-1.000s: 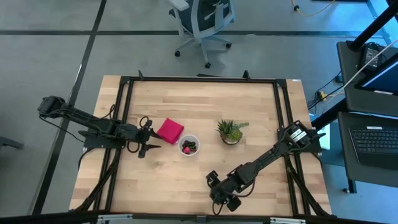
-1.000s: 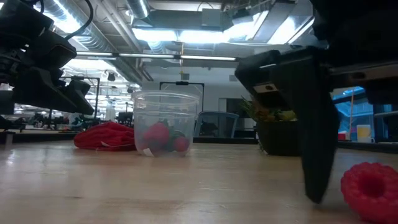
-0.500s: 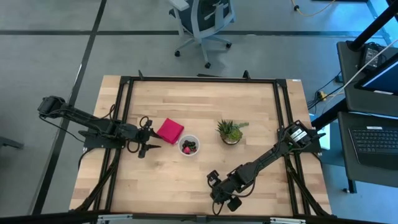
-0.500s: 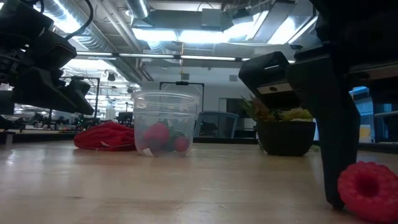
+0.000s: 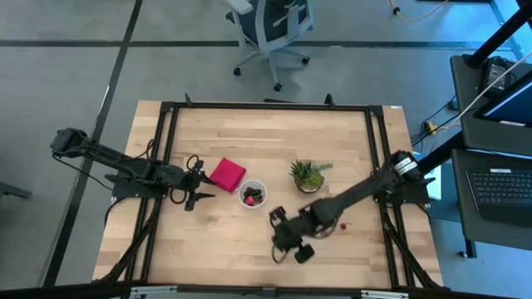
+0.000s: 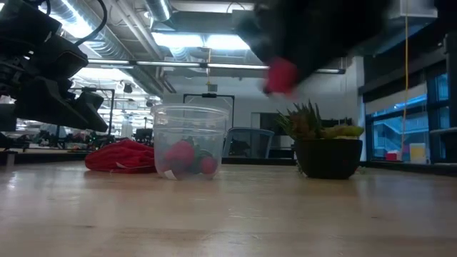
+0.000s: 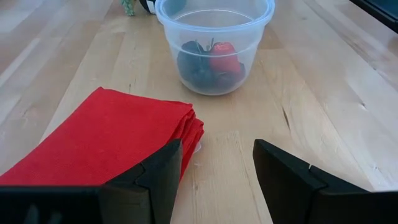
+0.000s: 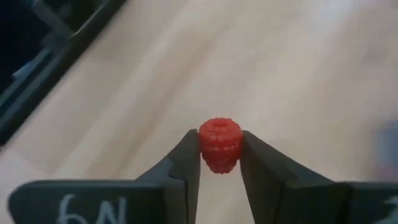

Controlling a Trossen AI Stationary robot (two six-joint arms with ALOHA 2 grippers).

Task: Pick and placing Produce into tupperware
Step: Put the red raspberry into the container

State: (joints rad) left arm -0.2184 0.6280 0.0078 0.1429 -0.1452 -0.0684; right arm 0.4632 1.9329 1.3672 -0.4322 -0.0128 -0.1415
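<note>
My right gripper (image 5: 277, 223) hangs above the table's near middle, shut on a red raspberry (image 8: 219, 144), which shows blurred and high up in the low view (image 6: 282, 75). The clear round tupperware (image 5: 253, 194) stands on its base just beyond and to the left, with red and dark fruits inside (image 7: 210, 62). At the table's left, my left gripper (image 7: 214, 180) waits open with nothing between its fingers, pointing at the tupperware (image 7: 214, 46). My right gripper pinches the raspberry's two opposite sides (image 8: 205, 148) between its two fingers. The fingers slant down from the table's near right. The raspberry is lifted clear of the table, and its bumpy side (image 8: 219, 126) faces back along the fingers.
A folded red cloth (image 5: 227, 174) lies flat just left of the tupperware, under my left gripper's view (image 7: 106, 137). A spiky green potted plant (image 5: 308, 176) stands right of the tupperware. A small dark-red bit (image 5: 345, 224) lies on the table beside my right arm.
My right gripper has taken hold of the raspberry, which lay on the table near the front edge. It has lifted it clear and carried it up and toward the far left, nearer the tupperware.
</note>
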